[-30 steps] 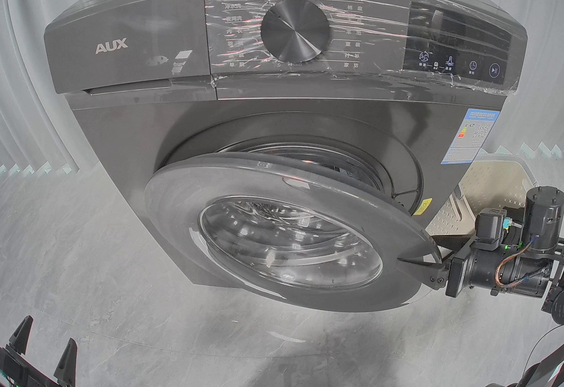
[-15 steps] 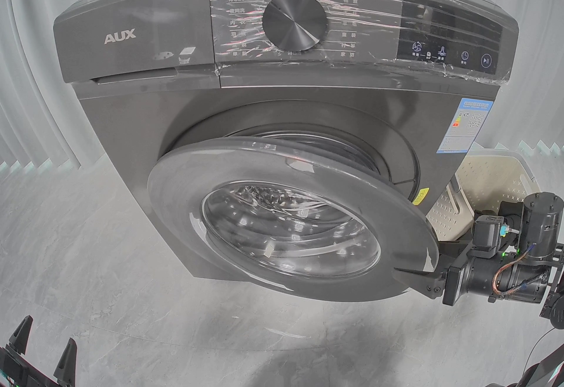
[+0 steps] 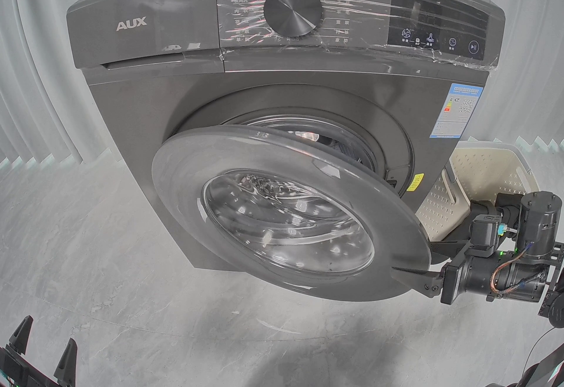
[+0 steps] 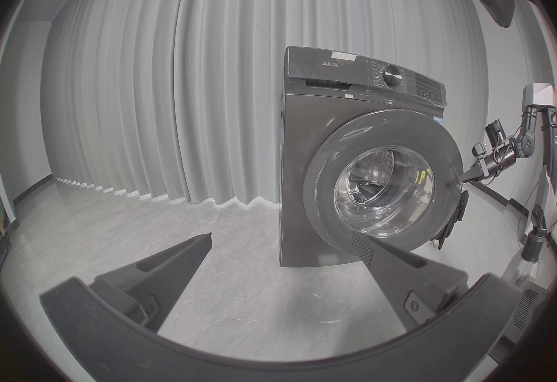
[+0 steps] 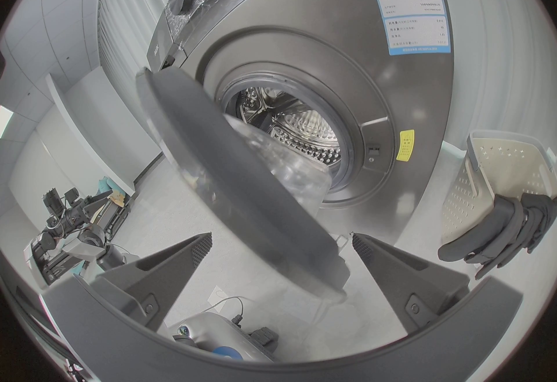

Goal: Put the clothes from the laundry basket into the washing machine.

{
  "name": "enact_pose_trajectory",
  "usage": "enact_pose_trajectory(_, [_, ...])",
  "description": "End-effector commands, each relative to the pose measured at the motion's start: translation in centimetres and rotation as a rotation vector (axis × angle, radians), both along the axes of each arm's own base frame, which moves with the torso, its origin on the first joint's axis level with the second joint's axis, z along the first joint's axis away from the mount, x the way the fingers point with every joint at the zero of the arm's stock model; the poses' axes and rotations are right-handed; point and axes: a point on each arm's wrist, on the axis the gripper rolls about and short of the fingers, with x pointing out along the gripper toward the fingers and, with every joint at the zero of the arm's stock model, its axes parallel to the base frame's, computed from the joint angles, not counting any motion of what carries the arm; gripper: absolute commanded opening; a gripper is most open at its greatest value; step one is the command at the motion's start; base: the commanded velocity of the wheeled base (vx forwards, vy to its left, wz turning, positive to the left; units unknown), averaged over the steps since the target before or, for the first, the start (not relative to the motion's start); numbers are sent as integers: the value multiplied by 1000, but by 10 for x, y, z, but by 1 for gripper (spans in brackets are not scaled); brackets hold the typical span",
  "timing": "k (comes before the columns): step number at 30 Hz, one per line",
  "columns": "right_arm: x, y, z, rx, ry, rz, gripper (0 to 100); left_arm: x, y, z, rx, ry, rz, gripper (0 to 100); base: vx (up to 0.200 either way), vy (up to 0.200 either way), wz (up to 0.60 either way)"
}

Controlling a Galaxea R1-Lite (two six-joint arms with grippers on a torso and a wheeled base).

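I have the right gripper at the free edge of the washing machine door, fingers spread with the rim sitting between them rather than clamped on it. The door hangs about half open in front of the machine's drum. My main worry is that loose hold. If I swing the arm along an arc that doesn't match the hinge, the rim can slide out of the fingers and the door may drift back across the opening. Or a finger may jam against the rim and load the hinge. The laundry basket stands just beside the machine's right flank, close behind that arm, with dark clothes draped over its rim. A wide pull could therefore knock the basket or drag the clothes onto the floor. The left gripper hangs open, low and well apart from the machine's front, so I judge it no threat.
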Motion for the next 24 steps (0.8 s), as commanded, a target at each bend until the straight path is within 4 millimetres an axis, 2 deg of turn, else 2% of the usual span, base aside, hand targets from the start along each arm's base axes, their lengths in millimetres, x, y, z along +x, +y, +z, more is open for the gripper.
enact_pose_trajectory(1, [2,3,-5,-10,19,8,100,0,0,-4,0,-3,0,100,0,0,0])
enact_pose_trajectory(8, [-9,8,-8,-11,37,60,100,0,0,-4,0,-3,0,100,0,0,0])
enact_pose_trajectory(14, [-1,10,-3,-3,14,46,100,0,0,-5,-2,-2,-2,100,0,0,0])
enact_pose_trajectory(20, [4,13,-4,-8,22,43,100,0,0,-5,-2,-2,-2,100,-200,0,0])
enact_pose_trajectory(24, [3,16,-7,-12,34,57,100,0,0,-5,-2,-2,-2,100,0,0,0])
